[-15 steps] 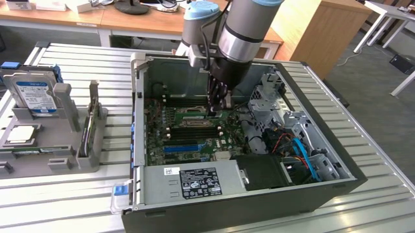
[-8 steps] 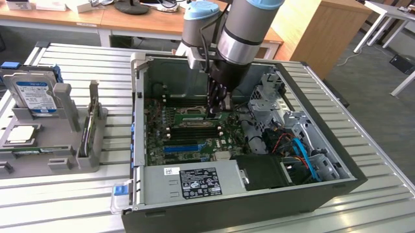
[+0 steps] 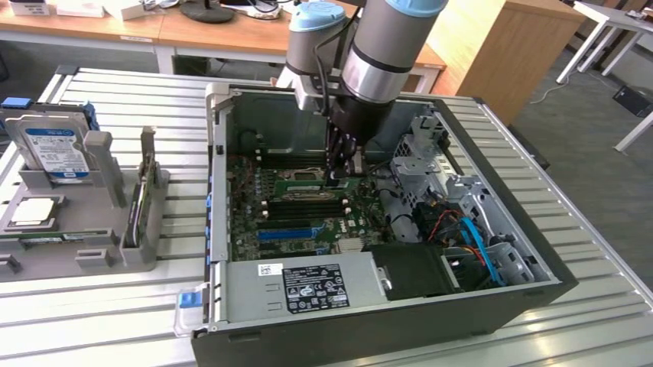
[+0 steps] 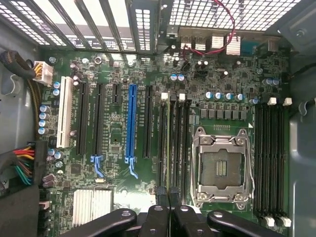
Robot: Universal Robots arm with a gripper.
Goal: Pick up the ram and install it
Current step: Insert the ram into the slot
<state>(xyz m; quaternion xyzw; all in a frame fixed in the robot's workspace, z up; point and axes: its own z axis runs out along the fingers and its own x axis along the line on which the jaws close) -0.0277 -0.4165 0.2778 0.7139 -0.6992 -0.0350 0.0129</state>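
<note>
The pincer (image 4: 169, 207) is clamped on the ram (image 3: 337, 182), holding it on edge over the black memory slots (image 4: 180, 143)

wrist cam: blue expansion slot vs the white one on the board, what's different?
Colour: the blue slot is bright blue; the white slot is off-white.
Length: the blue slot is about as long as the white slot.
Place: the blue slot sits between black slots mid-board; the white slot sits near the board's edge, beside a row of small blue capacitors.
Shared: both lie parallel and both are empty.
</note>
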